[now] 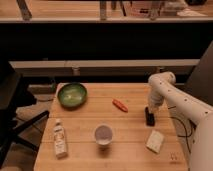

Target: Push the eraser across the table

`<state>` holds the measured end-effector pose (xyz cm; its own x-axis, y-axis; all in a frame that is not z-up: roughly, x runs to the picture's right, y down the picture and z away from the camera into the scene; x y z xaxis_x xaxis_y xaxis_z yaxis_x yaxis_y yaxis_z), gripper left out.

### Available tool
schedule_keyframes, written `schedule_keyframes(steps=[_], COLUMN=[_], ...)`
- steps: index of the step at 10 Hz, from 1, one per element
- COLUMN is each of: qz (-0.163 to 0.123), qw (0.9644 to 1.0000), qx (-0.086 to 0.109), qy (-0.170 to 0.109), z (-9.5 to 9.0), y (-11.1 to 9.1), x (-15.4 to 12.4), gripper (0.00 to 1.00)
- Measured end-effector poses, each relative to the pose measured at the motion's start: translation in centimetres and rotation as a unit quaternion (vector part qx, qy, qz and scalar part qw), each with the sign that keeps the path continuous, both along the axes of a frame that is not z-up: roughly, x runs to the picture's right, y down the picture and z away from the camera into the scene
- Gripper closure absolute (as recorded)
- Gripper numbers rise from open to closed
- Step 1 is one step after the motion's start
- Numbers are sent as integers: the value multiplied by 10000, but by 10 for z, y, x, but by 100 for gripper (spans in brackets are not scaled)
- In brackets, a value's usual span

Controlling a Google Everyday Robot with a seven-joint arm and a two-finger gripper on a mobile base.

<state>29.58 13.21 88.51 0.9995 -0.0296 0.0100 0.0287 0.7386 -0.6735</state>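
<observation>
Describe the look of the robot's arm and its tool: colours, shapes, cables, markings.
The arm is white, built of smooth rounded segments with a bulbous joint on top. Its tool, low over the right side of the table, is small, dark and blocky. A thin dark cable loops below the arm. No markings can be made out.

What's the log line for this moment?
gripper: low over table, right of view | eraser: nearer camera than gripper, not touching | push: not yet begun
</observation>
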Motion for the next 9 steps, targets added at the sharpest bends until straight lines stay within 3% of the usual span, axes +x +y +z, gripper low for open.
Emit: schedule_keyframes(steps=[9], qz=[-82], qw=[10000], qx=[-5], qy=[-47], z=[-1], y=[1], x=[-7], gripper=[100])
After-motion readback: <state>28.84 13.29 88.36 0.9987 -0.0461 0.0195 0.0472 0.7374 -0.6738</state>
